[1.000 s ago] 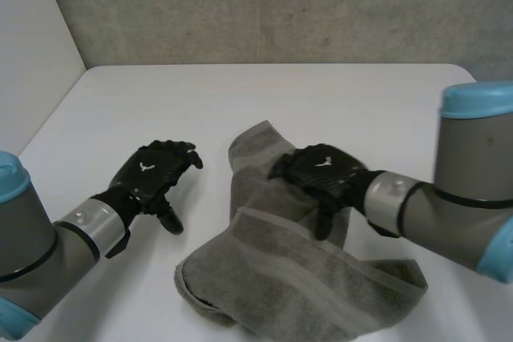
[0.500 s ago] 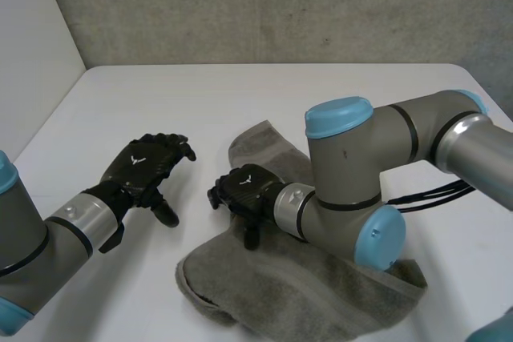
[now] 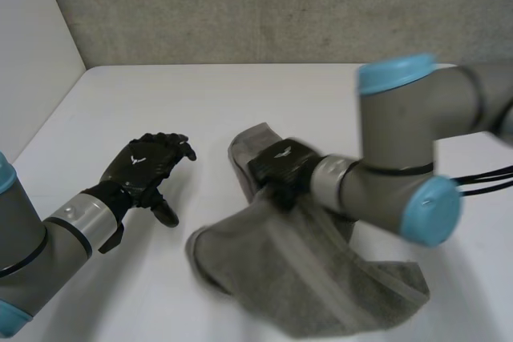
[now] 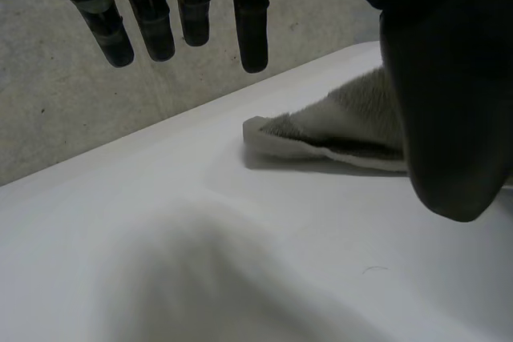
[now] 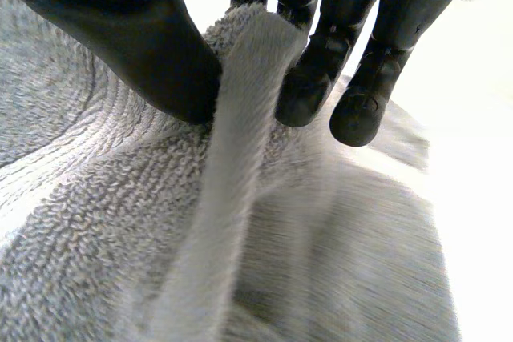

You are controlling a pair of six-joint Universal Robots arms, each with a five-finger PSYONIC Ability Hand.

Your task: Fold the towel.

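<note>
Towel (image 3: 321, 278) is noted lying crumpled on the white counter (image 3: 240, 94), right of centre. Its long axis runs from the far end, by the right robot hand (image 3: 280, 167), diagonally toward the near right side.

A raised ridge of cloth at the towel's far left edge is pinched between the thumb and fingers of the right robot hand (read in its wrist view, where the fold is seen clamped).

The left robot hand (image 3: 148, 167) is held wide and empty over bare counter, apart from the towel, which lies to its right. A towel corner is seen beyond its fingertips in its wrist view.

The right robot hand is thus judged the nearer. The coming fold is judged to depend on the pinched edge being carried along that long axis.

Against half a second ago:
- The right robot hand has been shifted farther back and rightward.
- The towel's near left lobe has been drawn in.
- The left robot hand is unchanged.
</note>
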